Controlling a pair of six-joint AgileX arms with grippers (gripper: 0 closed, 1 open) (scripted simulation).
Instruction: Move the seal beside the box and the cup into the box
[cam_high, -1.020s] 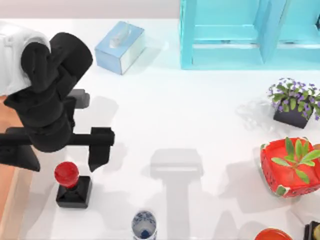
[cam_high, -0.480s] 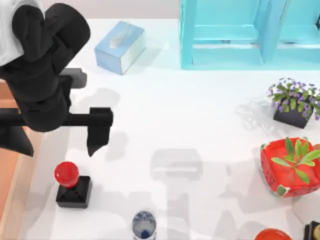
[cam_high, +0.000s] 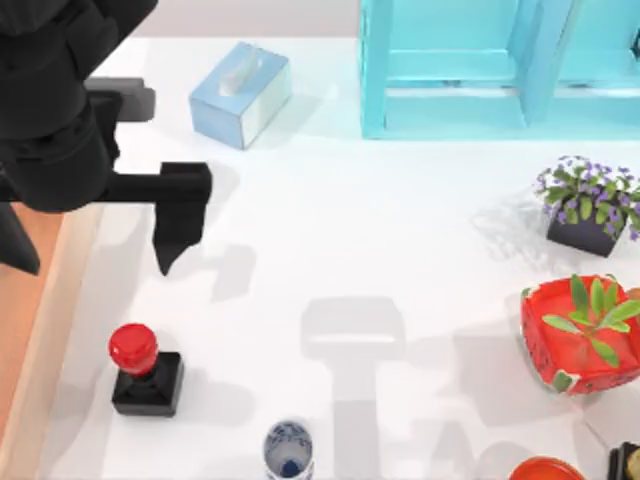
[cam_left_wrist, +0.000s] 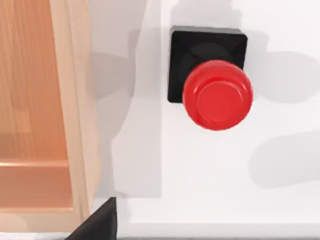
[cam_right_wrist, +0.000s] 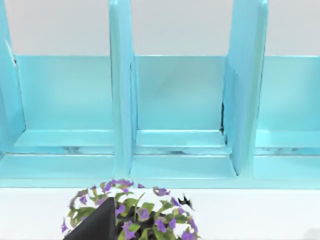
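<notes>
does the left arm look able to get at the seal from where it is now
Probably yes. The left pincer hangs open above the table's left side, with the seal standing upright nearby on bare table, just outside the box rim. Nothing stands between them, and the cup is well aside.

Bare table surrounds the seal (cam_high: 140, 368), with the box (cam_high: 45, 330) rim just beside.

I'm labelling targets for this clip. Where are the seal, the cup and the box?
seal (cam_high: 134, 349): top view, on its red ball knob.
cup (cam_high: 288, 449): top view, on its blue-patterned rim.
box (cam_left_wrist: 80, 100): left wrist view, on its pale wood rim.
</notes>
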